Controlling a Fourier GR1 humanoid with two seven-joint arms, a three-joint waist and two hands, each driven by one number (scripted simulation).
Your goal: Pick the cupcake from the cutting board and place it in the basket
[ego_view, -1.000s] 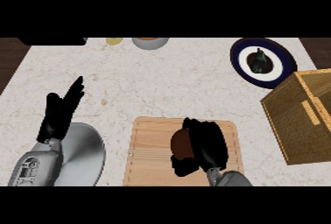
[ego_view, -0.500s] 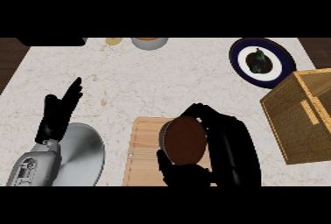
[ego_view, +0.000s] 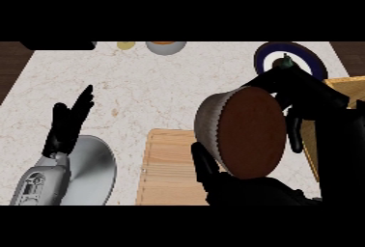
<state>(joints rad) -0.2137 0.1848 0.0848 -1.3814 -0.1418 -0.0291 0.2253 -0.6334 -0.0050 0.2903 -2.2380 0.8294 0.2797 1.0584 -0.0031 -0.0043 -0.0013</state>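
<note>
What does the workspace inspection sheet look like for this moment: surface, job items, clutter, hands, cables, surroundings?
Surface: pale marbled counter.
Job items: cupcake lifted off the cutting board, tipped on its side, close to the camera; basket at the right edge, mostly hidden by the hand.
Clutter: dark-rimmed plate with a small dark item at the back right; a bowl and a small yellowish object at the far edge; grey round plate at the front left.
Hands: right hand curled round the cupcake; left hand open, resting, fingers up, at the left.
Cables: nothing seen.
Surroundings: dark wood beyond the counter's corners.
</note>
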